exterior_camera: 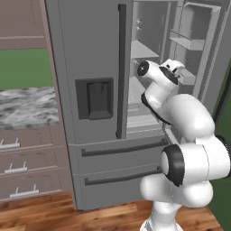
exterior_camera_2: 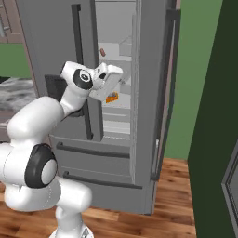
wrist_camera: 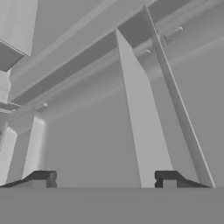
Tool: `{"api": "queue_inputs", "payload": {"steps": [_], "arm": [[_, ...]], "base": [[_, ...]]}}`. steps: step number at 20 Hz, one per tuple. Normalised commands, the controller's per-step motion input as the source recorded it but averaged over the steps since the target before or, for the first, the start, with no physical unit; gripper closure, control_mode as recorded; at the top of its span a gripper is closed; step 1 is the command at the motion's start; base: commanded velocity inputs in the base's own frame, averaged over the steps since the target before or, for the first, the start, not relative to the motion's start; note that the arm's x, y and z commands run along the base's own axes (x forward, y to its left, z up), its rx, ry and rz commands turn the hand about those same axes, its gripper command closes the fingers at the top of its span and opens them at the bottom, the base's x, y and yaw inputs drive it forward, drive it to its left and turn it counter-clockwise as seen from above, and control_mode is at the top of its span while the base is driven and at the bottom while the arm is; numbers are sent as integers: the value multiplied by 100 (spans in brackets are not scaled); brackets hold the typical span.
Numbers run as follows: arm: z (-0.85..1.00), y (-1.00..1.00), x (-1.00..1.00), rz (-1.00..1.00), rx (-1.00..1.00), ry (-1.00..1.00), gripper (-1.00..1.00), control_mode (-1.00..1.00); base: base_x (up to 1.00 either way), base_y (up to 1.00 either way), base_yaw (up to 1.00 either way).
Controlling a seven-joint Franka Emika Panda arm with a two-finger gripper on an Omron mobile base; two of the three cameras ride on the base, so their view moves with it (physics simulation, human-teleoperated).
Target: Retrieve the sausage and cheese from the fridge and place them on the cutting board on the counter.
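Observation:
The grey fridge (exterior_camera: 90, 54) stands with its right door (exterior_camera_2: 153, 93) swung open, and my arm reaches into the compartment. The reddish-brown sausage (exterior_camera_2: 102, 51) lies on an upper shelf. The orange cheese (exterior_camera_2: 112, 97) sits on a lower shelf, right under my white hand (exterior_camera_2: 109, 79). My gripper (wrist_camera: 106, 177) looks at grey shelf surfaces, its fingertips (wrist_camera: 43, 177) stand wide apart, and nothing shows between them. The marbled counter (exterior_camera: 27, 106) lies to the fridge's left. The cutting board is out of view.
Door bins (exterior_camera: 198, 40) line the inside of the open door on the right. Brown drawers with silver handles (exterior_camera: 18, 168) sit under the counter. A dark green wall (exterior_camera_2: 214, 116) stands close on the right, beyond the open door. The floor is wood.

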Motion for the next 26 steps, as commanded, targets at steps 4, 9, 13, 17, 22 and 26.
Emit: {"api": "queue_inputs", "payload": {"steps": [4, 9, 13, 17, 22, 26], "arm": [[-11, -100, -54, -21, 1, 0, -100, -100], [1, 30, -34, -1, 13, -18, -100, -100], [5, 93, -73, 1, 17, -38, -100, -100], [17, 100, -76, 6, 19, -31, -100, -100], [2, 100, -15, 29, 27, -7, -100, -100], [0, 83, 13, 37, 42, 0, -100, -100]], "base": [[0, 0, 0], [0, 0, 0], [0, 0, 0], [0, 0, 0], [0, 0, 0], [0, 0, 0]]}}
